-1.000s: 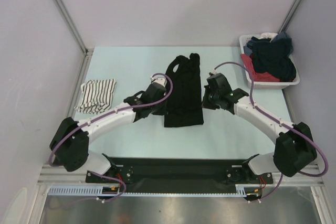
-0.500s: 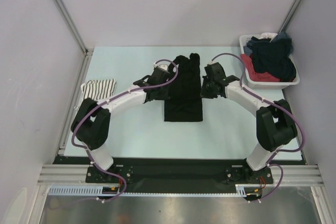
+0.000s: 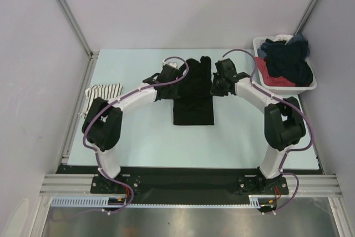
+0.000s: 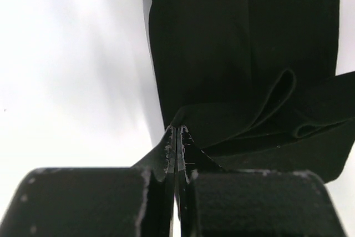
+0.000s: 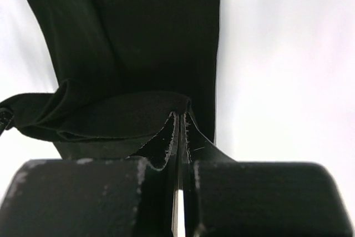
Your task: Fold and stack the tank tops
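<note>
The black tank top [image 3: 193,109] lies as a long narrow strip in the middle of the table. My left gripper [image 3: 172,84] is at its left edge, toward the far end, and my right gripper [image 3: 217,87] at its right edge. In the left wrist view the left gripper [image 4: 177,130] is shut on a raised fold of the black tank top [image 4: 222,54]. In the right wrist view the right gripper [image 5: 180,115] is shut on a lifted edge of the black tank top [image 5: 144,37]. The striped tank top [image 3: 102,94] lies crumpled at the left, partly behind the left arm.
A white basket [image 3: 310,84] full of dark and red clothes stands at the back right corner. Grey walls and metal posts close in the table at the back and sides. The black base rail [image 3: 188,184] runs along the near edge.
Both arms have reached farther from their bases, carrying their pinched edges of the black tank top toward its far end. Its near hem has slid a little away from the bases.
</note>
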Available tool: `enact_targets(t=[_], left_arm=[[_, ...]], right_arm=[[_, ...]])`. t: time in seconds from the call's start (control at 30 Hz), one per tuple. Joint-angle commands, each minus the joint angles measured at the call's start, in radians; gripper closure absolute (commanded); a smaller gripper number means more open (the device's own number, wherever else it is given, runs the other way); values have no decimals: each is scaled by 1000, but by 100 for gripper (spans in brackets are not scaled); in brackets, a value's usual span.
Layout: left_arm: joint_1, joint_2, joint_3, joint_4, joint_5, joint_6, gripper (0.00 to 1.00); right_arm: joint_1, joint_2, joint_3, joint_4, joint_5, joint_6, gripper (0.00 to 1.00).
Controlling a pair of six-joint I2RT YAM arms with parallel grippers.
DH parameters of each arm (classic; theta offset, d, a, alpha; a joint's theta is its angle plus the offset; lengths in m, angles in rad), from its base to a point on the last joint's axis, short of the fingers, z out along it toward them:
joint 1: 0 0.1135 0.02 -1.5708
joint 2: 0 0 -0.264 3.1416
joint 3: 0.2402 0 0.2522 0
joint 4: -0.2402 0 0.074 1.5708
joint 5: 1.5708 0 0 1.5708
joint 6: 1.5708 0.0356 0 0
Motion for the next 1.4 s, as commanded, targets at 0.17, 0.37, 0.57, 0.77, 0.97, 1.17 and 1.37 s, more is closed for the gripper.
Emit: enact_targets(t=[0.17, 0.37, 0.57, 0.77, 0.97, 1.17, 1.37], left_arm=[[36, 89, 122, 17, 12, 41, 100], [73, 166, 200, 26, 49, 25, 77], [87, 79, 136, 49, 7, 12, 6], [76, -112, -136, 150, 116, -1, 7], [6, -249, -390, 282, 173, -58, 11], [-13, -274, -477, 335, 239, -84, 31], [-14, -256, -535, 368, 256, -103, 41]], right_arm=[[-17, 94, 122, 12, 37, -16, 100], [-40, 207, 213, 6, 81, 14, 74], [-42, 120, 136, 35, 120, 11, 31], [-48, -120, -224, 181, -37, 38, 44], [-46, -228, -390, 238, -176, 51, 45], [-40, -210, -447, 273, -260, 47, 48], [-39, -171, -484, 302, -300, 56, 63]])
